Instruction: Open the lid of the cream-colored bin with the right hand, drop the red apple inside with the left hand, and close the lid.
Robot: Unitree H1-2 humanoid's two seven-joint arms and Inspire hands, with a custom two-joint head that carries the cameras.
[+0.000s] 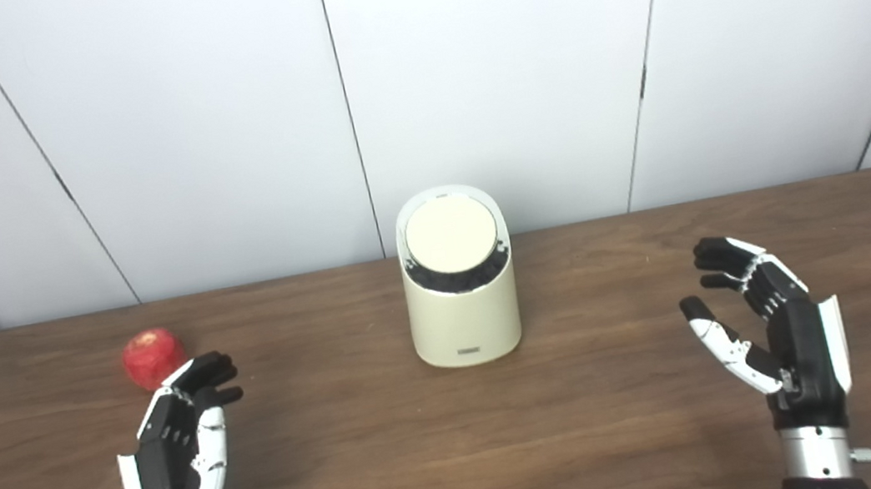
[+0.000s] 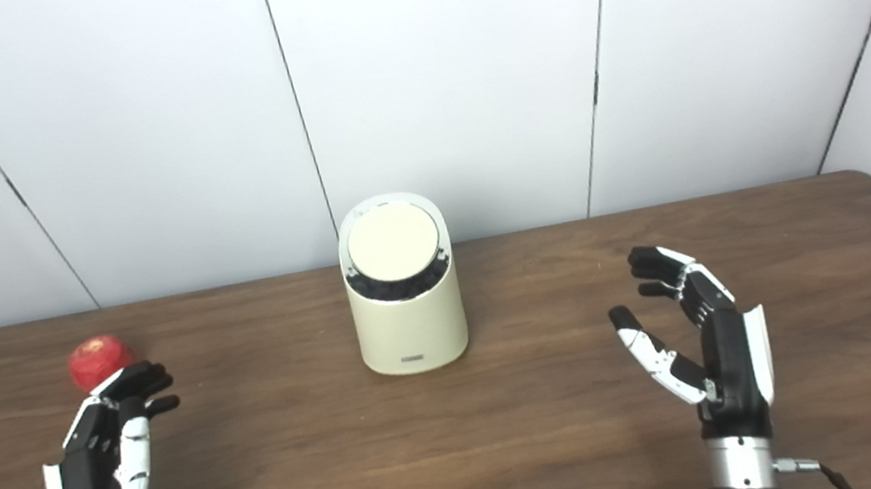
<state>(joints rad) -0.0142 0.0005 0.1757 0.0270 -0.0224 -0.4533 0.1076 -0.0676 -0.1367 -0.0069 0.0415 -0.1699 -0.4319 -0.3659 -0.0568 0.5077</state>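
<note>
the closed lid [image 1: 451, 232] of the cream-colored bin [image 1: 464, 321] is seen up and left of the empty, spread right hand [image 1: 766, 323]; the red apple [image 1: 153, 357] lies just beyond the empty, open left hand [image 1: 181, 455]

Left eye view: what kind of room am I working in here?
Probably a lab or test booth, not a home: plain white wall panels, a bare brown wooden table, and only a cream-colored bin and red apple set out.

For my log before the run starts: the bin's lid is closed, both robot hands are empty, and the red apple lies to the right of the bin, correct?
Not quite: the red apple lies left of the cream-colored bin, just beyond the left robot hand, as the left eye view shows. The lid is closed, and the right robot hand is empty too.
</note>
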